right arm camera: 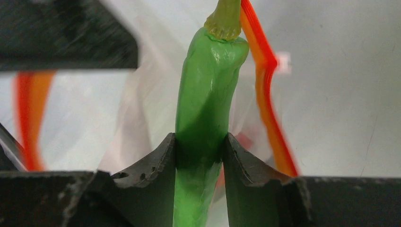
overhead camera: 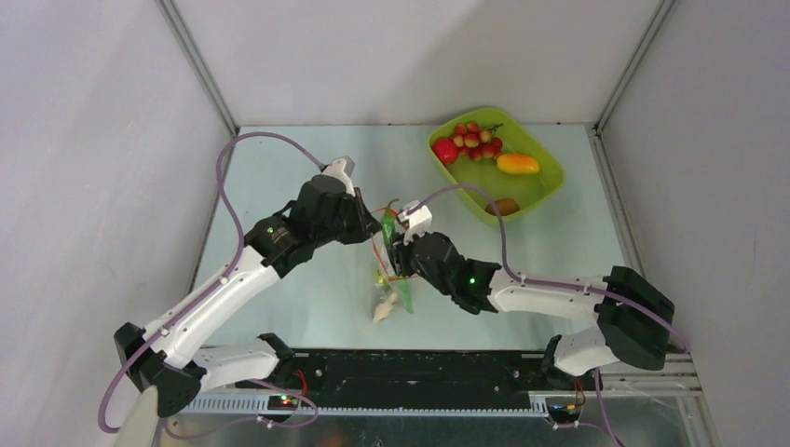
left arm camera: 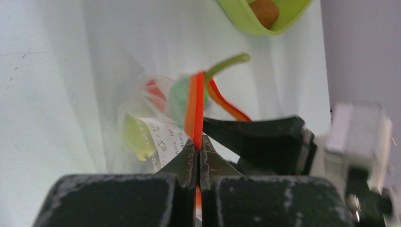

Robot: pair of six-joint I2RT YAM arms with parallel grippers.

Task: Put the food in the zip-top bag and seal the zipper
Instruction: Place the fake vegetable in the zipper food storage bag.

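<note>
Left jaws are clenched flat on the zipper (left arm camera: pixel 195 111), and the thin orange-red strip runs straight out from between their tips. Right jaws grasp the green chili pepper (right arm camera: pixel 205 94) around its middle, both black fingers (right arm camera: pixel 156 170) pressed against its glossy body, with the yellowish stem end pointing out past the tips. In the right wrist view the orange-red strip shows on either side of the pepper, and the small white slider tab (right arm camera: pixel 283 63) sits just to its right. How far the pepper reaches into the mouth I cannot tell.

The zip-top bag (left arm camera: pixel 137 118) hangs between the two sets of jaws over the middle of the desk (overhead camera: pixel 298 177), clear and crumpled, with a white printed label (left arm camera: pixel 163 139) on it. Blurred red, green and yellow-green shapes show through the plastic. Whether its lower end touches the desk I cannot tell.

Well apart, at the far right corner of the desk, stands a lime-green tray (overhead camera: pixel 550 186). It holds red grapes (overhead camera: pixel 475 138), a red apple (overhead camera: pixel 445 150), an orange mango (overhead camera: pixel 518 164) and a brown kiwi (overhead camera: pixel 506 206).

The desk top is a pale blue-green sheet, smooth with a few faint scuffs. Plain grey-white walls (overhead camera: pixel 391 56) close it in on three sides, with metal struts (overhead camera: pixel 200 65) in the far corners, and a black rail (overhead camera: pixel 419 372) along the near edge carries both arm bases
</note>
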